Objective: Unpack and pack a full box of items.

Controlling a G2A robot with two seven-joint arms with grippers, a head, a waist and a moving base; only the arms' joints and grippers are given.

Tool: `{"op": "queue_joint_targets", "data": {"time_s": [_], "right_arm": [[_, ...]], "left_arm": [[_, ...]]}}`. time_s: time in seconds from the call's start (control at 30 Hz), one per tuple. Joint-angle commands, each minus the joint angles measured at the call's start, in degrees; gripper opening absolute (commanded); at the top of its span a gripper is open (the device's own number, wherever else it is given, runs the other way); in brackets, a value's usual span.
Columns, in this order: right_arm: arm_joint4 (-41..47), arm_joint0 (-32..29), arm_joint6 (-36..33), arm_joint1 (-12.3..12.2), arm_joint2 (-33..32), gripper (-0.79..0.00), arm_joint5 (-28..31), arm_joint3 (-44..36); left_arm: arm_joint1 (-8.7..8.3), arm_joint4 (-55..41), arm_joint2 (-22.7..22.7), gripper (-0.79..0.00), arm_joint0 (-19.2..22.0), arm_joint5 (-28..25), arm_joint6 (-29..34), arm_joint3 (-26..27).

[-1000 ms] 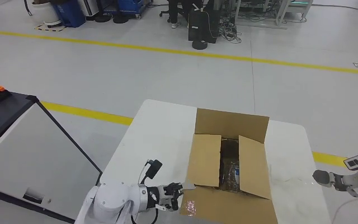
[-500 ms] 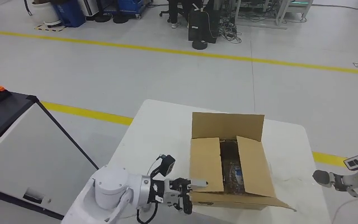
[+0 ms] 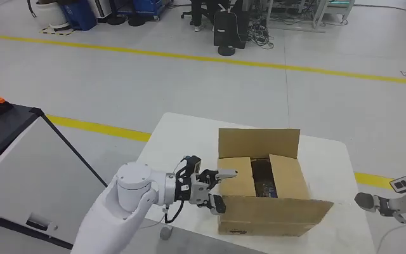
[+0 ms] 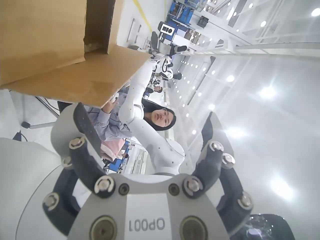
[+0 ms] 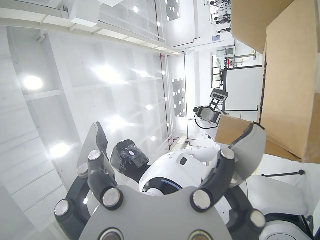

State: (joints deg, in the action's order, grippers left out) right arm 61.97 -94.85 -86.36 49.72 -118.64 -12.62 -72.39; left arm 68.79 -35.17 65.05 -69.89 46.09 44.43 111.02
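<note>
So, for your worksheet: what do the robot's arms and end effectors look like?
The left arm is glossy white and rounded. The left end effector and right end effector have grey plates, black linkages with silver bolts, pale fingers with dark pads.

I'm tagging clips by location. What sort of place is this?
Probably a robotics lab or test floor in an industrial hall. Yellow lines are painted across a wide grey floor, and equipment racks with cables and blue bins stand along the far side.

Grey floor (image 3: 127, 82), yellow lines (image 3: 209, 59); white table (image 3: 171, 146); bright ceiling lights (image 4: 267, 92); blue bin (image 3: 77, 16) far back.
</note>
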Motion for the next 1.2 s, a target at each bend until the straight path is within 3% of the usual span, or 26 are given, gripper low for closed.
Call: {"op": "queue_joint_targets", "data": {"time_s": [0.0,0.3,0.47,1.17], "right_arm": [[0.0,0.0,0.0,0.0,0.0,0.000,0.0,0.0],[0.0,0.0,0.0,0.0,0.0,0.000,0.0,0.0],[0.0,0.0,0.0,0.0,0.0,0.000,0.0,0.0],[-0.9,-2.3,0.6,0.2,0.0,0.000,-1.4,-3.8]], "left_arm": [[0.45,-1.0,-1.4,0.000,1.2,-1.3,-3.0,-1.9],[2.30,-1.6,-6.3,0.000,5.0,-3.0,-18.9,-7.7],[2.85,-0.7,-8.3,0.000,6.3,-2.6,-23.1,-9.1],[3.36,6.6,-12.4,0.000,7.9,-2.3,-27.5,-13.1]]}}
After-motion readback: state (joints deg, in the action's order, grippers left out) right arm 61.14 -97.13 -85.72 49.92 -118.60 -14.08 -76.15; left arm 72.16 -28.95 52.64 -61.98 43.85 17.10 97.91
